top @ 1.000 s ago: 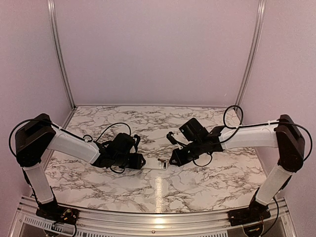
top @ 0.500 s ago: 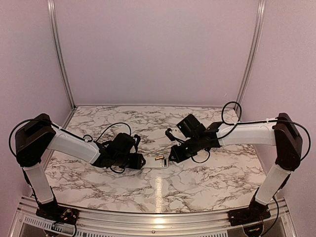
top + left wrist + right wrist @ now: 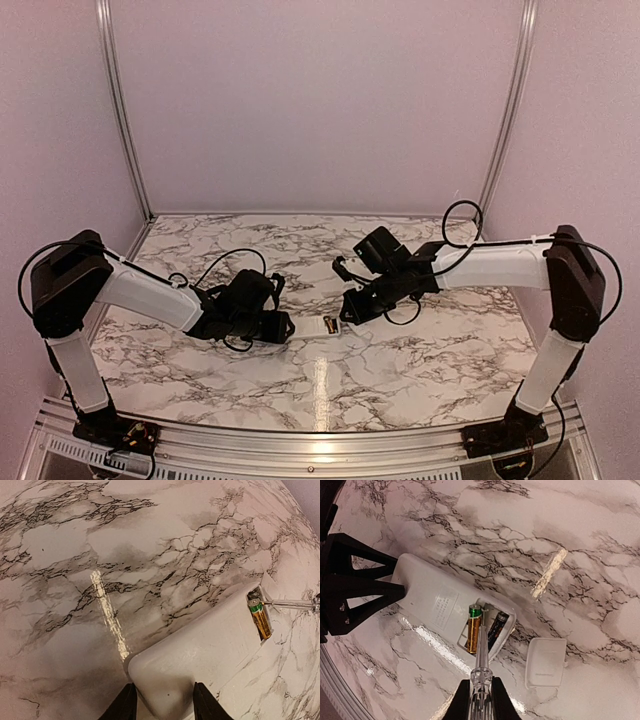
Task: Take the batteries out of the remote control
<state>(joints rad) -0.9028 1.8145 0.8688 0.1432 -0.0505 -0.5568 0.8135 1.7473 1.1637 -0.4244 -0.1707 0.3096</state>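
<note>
The white remote control (image 3: 432, 597) lies back up on the marble table, its battery bay open. Two batteries sit side by side in the bay, one gold-brown (image 3: 473, 628) and one dark (image 3: 496, 628). My right gripper (image 3: 481, 696) is shut on a clear-handled rod tool (image 3: 482, 652) whose tip reaches in between the two batteries. My left gripper (image 3: 162, 700) is shut on the remote's rounded other end (image 3: 200, 655). In the left wrist view only the gold battery (image 3: 260, 618) shows. From above, the remote (image 3: 322, 326) lies between the left gripper (image 3: 285, 326) and the right gripper (image 3: 347, 312).
The loose white battery cover (image 3: 545, 662) lies flat on the table just right of the open bay. The marble table (image 3: 400, 380) is walled by pale panels at the back and sides. A bright light streak (image 3: 107, 615) marks the table near the remote.
The right arm has shifted slightly away, with the tool tip over the remote's open bay. The left arm and the remote have stayed put.
</note>
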